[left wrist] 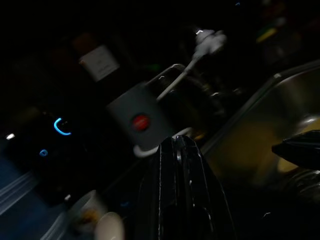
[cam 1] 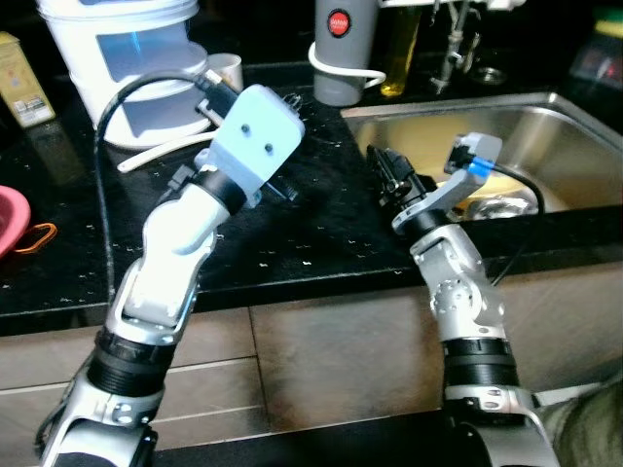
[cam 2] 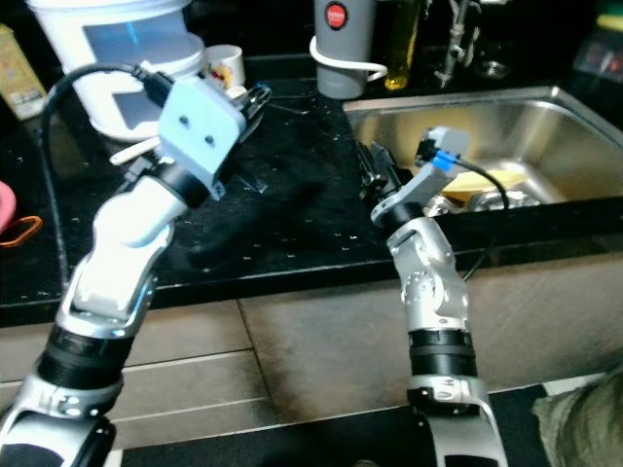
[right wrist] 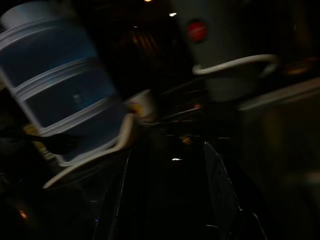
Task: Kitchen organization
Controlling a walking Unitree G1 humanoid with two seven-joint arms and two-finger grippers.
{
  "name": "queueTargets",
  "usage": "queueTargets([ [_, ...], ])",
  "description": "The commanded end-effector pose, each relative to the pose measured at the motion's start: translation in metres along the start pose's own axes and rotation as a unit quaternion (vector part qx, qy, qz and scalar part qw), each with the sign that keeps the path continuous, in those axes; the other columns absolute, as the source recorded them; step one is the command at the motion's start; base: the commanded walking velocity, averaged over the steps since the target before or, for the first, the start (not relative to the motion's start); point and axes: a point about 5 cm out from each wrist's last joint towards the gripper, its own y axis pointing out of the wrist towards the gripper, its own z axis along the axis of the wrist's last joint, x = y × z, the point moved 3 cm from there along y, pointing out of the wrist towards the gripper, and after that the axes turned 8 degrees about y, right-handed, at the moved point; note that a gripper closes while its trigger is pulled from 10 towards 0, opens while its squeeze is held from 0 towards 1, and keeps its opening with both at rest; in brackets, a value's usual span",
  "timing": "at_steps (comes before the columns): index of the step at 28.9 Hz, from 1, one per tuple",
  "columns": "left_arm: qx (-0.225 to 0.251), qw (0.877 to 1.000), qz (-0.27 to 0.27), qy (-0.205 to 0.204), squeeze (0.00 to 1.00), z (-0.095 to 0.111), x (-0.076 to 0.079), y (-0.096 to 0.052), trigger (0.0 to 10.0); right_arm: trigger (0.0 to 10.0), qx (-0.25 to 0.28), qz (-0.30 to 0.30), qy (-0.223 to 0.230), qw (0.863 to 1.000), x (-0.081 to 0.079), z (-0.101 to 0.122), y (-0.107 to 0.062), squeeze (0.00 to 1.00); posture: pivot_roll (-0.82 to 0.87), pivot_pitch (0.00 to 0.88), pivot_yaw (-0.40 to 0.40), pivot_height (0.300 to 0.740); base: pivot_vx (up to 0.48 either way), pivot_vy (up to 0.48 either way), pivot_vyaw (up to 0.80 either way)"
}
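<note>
Both arms are raised over the black table (cam 1: 292,243), apparently staged between pick-ups, since neither carries anything. The left end effector (cam 2: 255,97) hovers near the white cup (cam 2: 226,64) and the white container (cam 1: 131,58); its fingers (left wrist: 179,190) are pressed together and empty. The right end effector (cam 1: 391,175) sits beside the sink (cam 1: 545,126) rim, fingers (right wrist: 217,190) spread apart and empty.

The head views show dishes (cam 1: 496,206) in the sink basin. The left wrist view adds the grey appliance (left wrist: 145,120) with its red button.
</note>
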Motion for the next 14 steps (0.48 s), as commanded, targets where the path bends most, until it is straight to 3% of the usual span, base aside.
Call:
queueTargets([
  [1, -0.002, 1.000, 0.003, 0.002, 0.00, -0.0002, -0.0028, 0.0005, 10.0, 10.0, 0.002, -0.001, -0.003, 1.000, 0.0007, 0.0019, -0.0005, 0.00, -0.04, 0.029, -0.014, 0.732, 0.000, -0.416, 0.00],
  [14, -0.005, 1.000, 0.011, 0.008, 0.00, -0.0037, -0.0094, 0.0009, 10.0, 10.0, -0.003, 0.004, -0.008, 1.000, -0.0005, 0.0012, 0.0002, 0.00, -0.04, 0.015, -0.019, 0.732, 0.000, -0.417, 0.00],
])
